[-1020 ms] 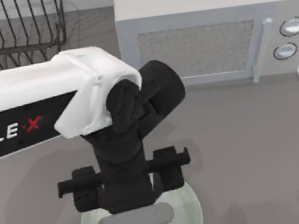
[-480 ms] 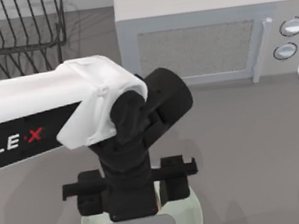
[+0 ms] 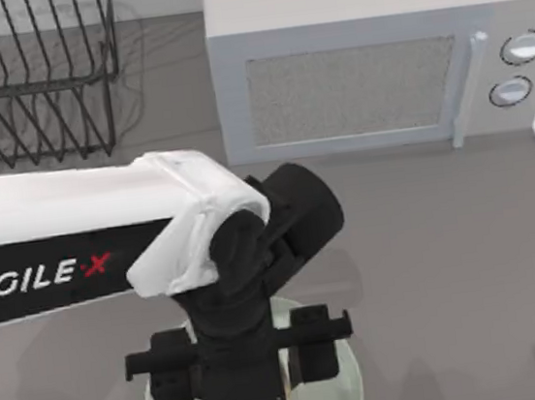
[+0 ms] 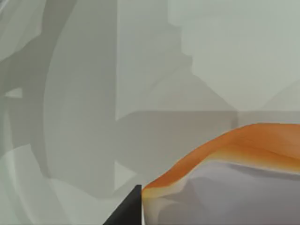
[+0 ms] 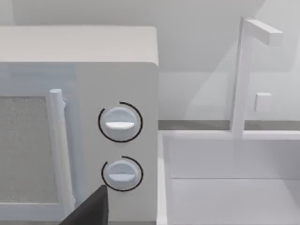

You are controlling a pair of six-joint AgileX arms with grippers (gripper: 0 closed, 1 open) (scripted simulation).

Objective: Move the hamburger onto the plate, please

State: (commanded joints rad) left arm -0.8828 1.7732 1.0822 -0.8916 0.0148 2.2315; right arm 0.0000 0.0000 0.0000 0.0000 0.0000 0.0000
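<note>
My left gripper (image 3: 241, 364) hangs over the pale green plate (image 3: 349, 385) at the table's near edge, left of centre; from above I cannot tell whether its fingers are clenched. The microwave (image 3: 366, 51) stands at the far side, a wire dish rack (image 3: 27, 73) far left. My left wrist view has the hamburger (image 4: 243, 145) close against a dark fingertip (image 4: 126, 211), above the plate's glassy surface. My right wrist view faces the microwave's two dials (image 5: 120, 123) and a sink (image 5: 229, 187) beside it.
</note>
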